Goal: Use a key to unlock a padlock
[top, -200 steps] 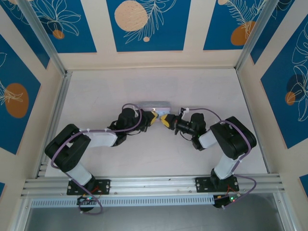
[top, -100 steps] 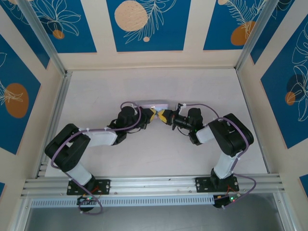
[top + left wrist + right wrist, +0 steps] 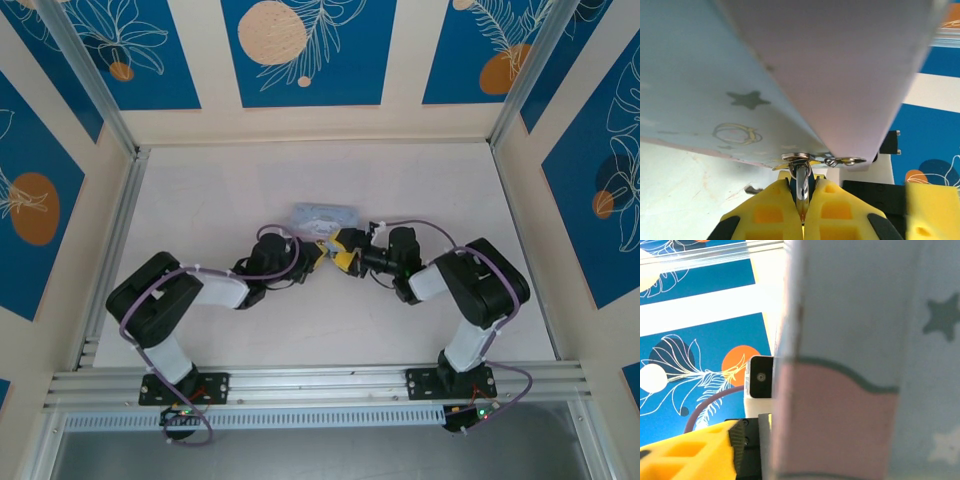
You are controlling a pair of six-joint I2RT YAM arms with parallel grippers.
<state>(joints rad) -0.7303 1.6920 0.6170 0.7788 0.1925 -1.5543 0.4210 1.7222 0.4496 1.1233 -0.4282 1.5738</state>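
The padlock (image 3: 803,186) has a shiny metal edge and teal sides, and it hangs from the clasp (image 3: 798,157) of the pale blue tin (image 3: 715,75). My left gripper (image 3: 804,200) is shut on it, its yellow fingers pressed against both sides. In the top view the left gripper (image 3: 316,256) and right gripper (image 3: 344,251) meet tip to tip just in front of the tin (image 3: 322,215). The right gripper's yellow fingers stand apart, holding nothing that I can see. One right finger (image 3: 687,455) shows beside the tin's wall (image 3: 840,415). The key is hidden.
A small ring catch (image 3: 845,161) hangs at the tin's corner. The left wrist camera (image 3: 760,377) faces the right one at close range. Open white table (image 3: 420,190) lies around the tin, bounded by the side rail (image 3: 110,250) and patterned walls.
The right gripper's fingers have spread apart after being shut. The left gripper has drawn slightly nearer, leaving the tin more exposed behind it. The left arm's elbow has shifted right.
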